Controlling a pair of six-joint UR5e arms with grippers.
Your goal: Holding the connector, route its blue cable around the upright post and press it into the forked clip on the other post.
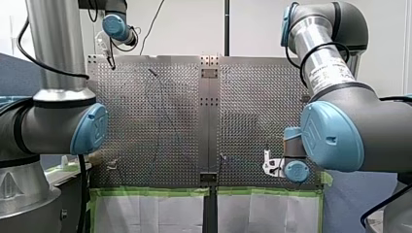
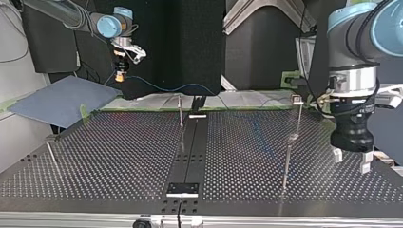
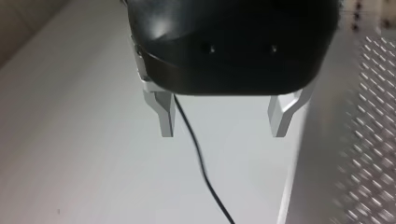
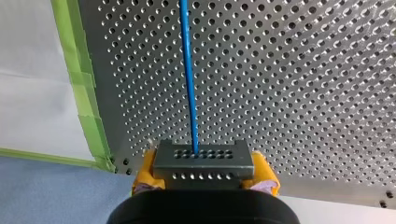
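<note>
**While right arm grips connector, left hangs spread & empty**

Where the table (image 2: pixel 119 156) meets its green tape (image 4: pixel 79 84), the right gripper (image 4: pixel 204 169) hangs above the edge, pinching the connector (image 4: pixel 203 161). Yellow pads (image 4: pixel 144 171) press on both sides of this dark block w/ rows of small holes. Its blue cable (image 4: pixel 188 74) leaves the block's front face and runs straight ahead over the perforations. A blue cloth (image 4: pixel 46 186) lies beside the tape, off the table.

In the top view that gripper is raised at the far left. From it the cable sags and runs along the table's far edge, passing beyond a thin post (image 2: pixel 180 111) near the middle; contact w/ the post can't be told. A second post (image 2: pixel 295 118), at the view's right, carries a small pale head, too small to read as forked. No cable shows on it.

Just right of that post the left gripper (image 2: pixel 350 160) hangs low over the table, metal fingers (image 3: pixel 166 116) spread apart w/ nothing between them. A thin black cord (image 3: pixel 201 158) runs past below them
</note>
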